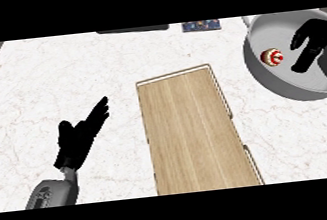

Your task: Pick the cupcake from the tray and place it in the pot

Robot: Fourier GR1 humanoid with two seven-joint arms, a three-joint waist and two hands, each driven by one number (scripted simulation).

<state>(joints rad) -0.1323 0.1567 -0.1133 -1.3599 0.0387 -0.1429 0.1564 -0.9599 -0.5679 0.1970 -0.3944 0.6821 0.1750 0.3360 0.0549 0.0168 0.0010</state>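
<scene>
A small cupcake with red and white topping lies inside the grey pot at the right edge of the counter. My right hand hovers over the pot just right of the cupcake, fingers relaxed and apart from it, holding nothing. The long wooden tray lies in the middle of the counter with nothing on it. My left hand rests open to the left of the tray, fingers pointing up and right.
The white marble counter spreads left of the tray. A dark flat object and a small dark patterned item sit at the far edge.
</scene>
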